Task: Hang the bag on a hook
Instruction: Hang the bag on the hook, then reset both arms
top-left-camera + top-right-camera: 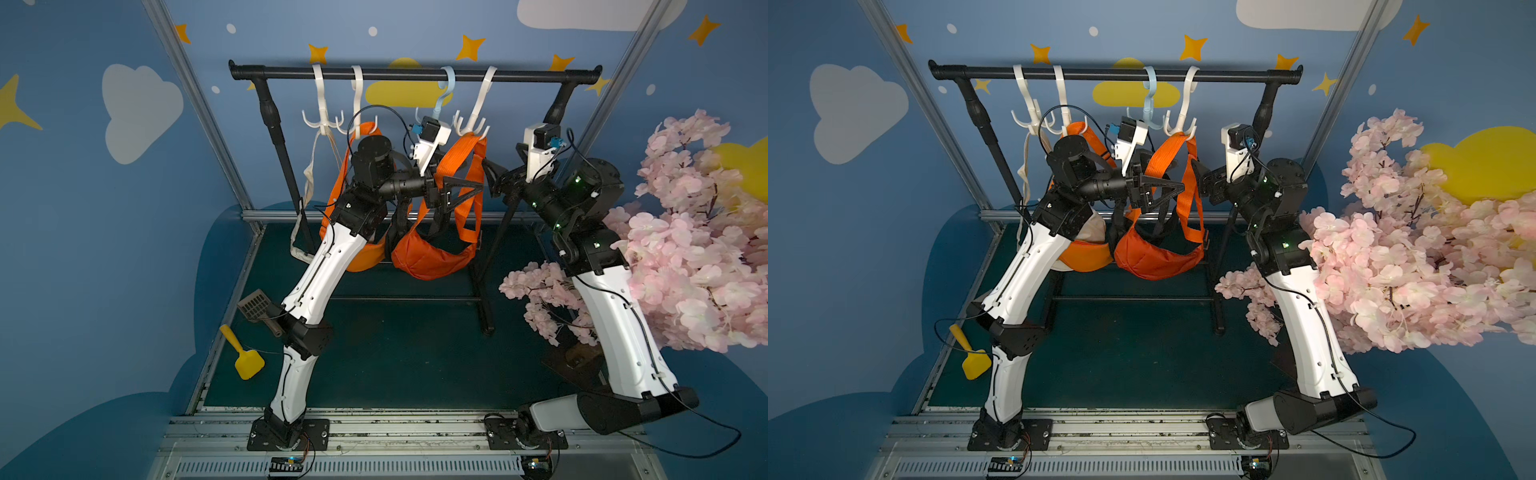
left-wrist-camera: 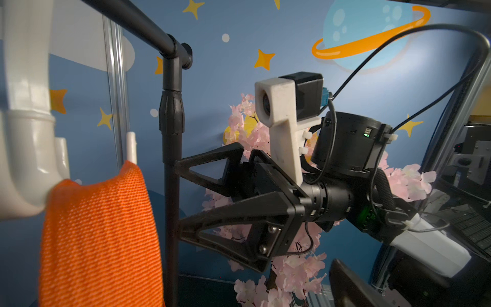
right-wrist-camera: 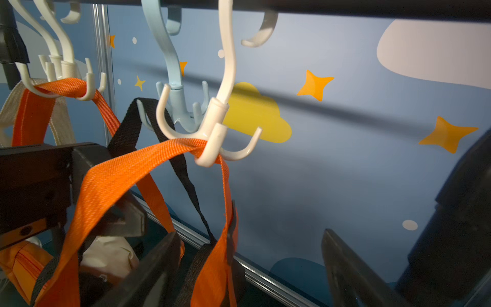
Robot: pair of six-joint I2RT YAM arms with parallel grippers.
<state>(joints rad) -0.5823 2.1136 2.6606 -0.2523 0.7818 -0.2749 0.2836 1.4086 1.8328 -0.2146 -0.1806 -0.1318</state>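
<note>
Elbows [image 1: 307, 332] bent, left gripper [image 1: 1173, 195] and right gripper [image 2: 179, 196] gape.

Bag [image 1: 432, 257] hanging from rightmost hook [image 1: 471, 124] on far rail [image 1: 519, 76], second bag [image 1: 368, 259] just left, blossom branches [image 1: 685, 249] at right

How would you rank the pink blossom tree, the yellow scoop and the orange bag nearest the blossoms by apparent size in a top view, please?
Largest first: pink blossom tree, orange bag, yellow scoop.

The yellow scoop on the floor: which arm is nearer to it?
Left. The left arm rises just beside the yellow scoop; the right arm stands on the other side, against the pink flowers.
</note>
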